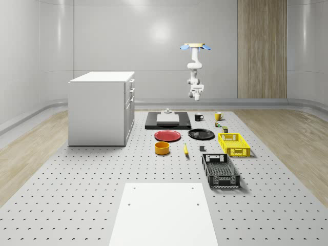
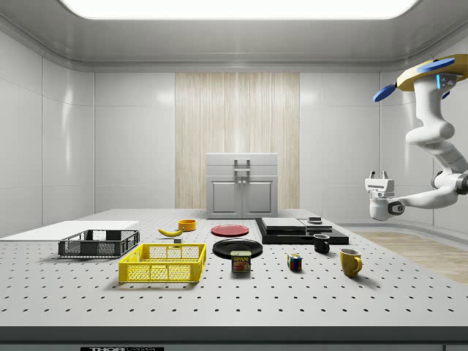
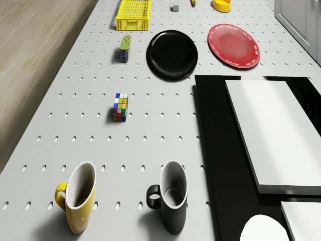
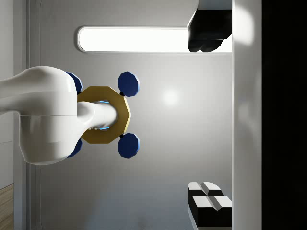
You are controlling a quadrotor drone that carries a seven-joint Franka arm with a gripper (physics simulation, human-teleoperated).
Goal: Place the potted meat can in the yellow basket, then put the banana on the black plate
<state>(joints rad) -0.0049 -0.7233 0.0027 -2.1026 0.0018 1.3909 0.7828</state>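
Nearest me on the perforated worktop (image 1: 77,205) lies a white panel (image 1: 164,215), and just beyond it a black basket (image 1: 220,170). Past that sits the yellow basket (image 1: 234,144), with the banana (image 1: 185,149) well to its left, near an orange bowl (image 1: 162,148), in the whole-scene view. Behind these come a red plate (image 1: 167,136) and the black plate (image 1: 201,134), side by side but apart.

From the side, the potted meat can (image 2: 241,262) stands upright between the yellow basket and a colour cube (image 2: 294,262), just in front of the black plate. Farther along are a black mug (image 2: 322,243) and a yellow mug (image 2: 350,262), beside a black slab (image 1: 167,121) carrying white blocks. A white cabinet (image 1: 101,107) stands at the whole-scene view's left.

Farthest back, the drone (image 1: 195,47) hovers high above the worktop's rear edge, over the mugs. Its arm hangs down, and the tool (image 2: 379,184) points upward toward the rotors, fingers spread wide apart in the wrist view, holding nothing.
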